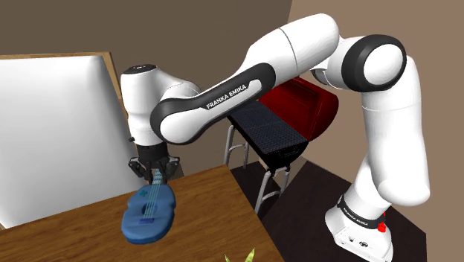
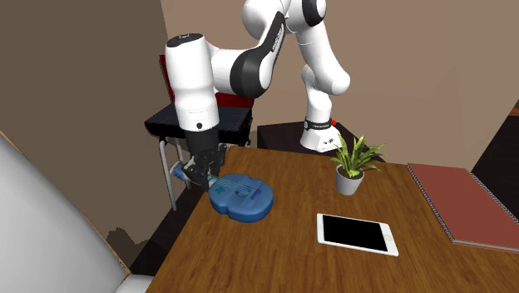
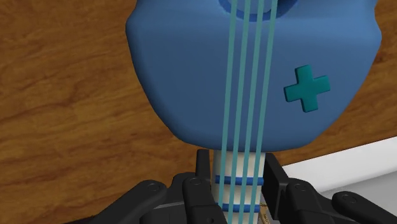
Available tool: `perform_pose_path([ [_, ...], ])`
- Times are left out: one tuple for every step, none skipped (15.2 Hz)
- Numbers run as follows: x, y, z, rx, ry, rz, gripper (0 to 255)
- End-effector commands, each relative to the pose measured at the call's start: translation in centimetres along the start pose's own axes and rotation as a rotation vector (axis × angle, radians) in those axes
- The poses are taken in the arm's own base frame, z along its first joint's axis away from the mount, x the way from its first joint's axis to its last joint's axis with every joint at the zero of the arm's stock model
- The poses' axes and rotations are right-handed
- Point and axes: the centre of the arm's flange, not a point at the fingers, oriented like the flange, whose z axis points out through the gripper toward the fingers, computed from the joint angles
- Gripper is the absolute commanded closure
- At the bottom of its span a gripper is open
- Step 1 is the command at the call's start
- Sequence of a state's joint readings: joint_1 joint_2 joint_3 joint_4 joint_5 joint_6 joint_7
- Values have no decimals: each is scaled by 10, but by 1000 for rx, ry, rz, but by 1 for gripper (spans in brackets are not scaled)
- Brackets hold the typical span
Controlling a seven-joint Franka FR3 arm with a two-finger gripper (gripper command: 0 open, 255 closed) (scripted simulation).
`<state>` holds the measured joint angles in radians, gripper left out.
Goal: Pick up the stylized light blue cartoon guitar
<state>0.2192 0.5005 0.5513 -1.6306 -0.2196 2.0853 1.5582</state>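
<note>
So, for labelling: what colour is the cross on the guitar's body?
Teal cross, clearest in wrist view.

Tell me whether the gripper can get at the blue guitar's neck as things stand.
Very likely yes: the gripper sits at the guitar, its fingers either side of the pale neck and apparently clasping it; nothing stands between.

blue guitar [image 3: 210, 83], teal strings [image 3: 245, 95], teal cross [image 3: 306, 88]
</note>
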Motion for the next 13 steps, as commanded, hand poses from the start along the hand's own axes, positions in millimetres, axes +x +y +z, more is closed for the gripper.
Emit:
perform_pose_path([
  [0,-1,-10,1,0,0,255],
  [-1,-1,-16,1,0,0,255],
  [-1,-1,-21,1,0,0,255],
  [-1,-1,-26,1,0,0,255],
  [-2,-1,-31,1,0,0,255],
  [-2,-2,-37,1,0,0,255],
  [-2,-2,-42,1,0,0,255],
  [-3,-2,-47,1,0,0,255],
  [-3,-2,-53,1,0,0,255],
  [-3,-2,-58,1,0,0,255],
  [-3,-3,-63,1,0,0,255],
  [-4,-3,-64,1,0,0,255],
  [-4,-3,-64,1,0,0,255],
])
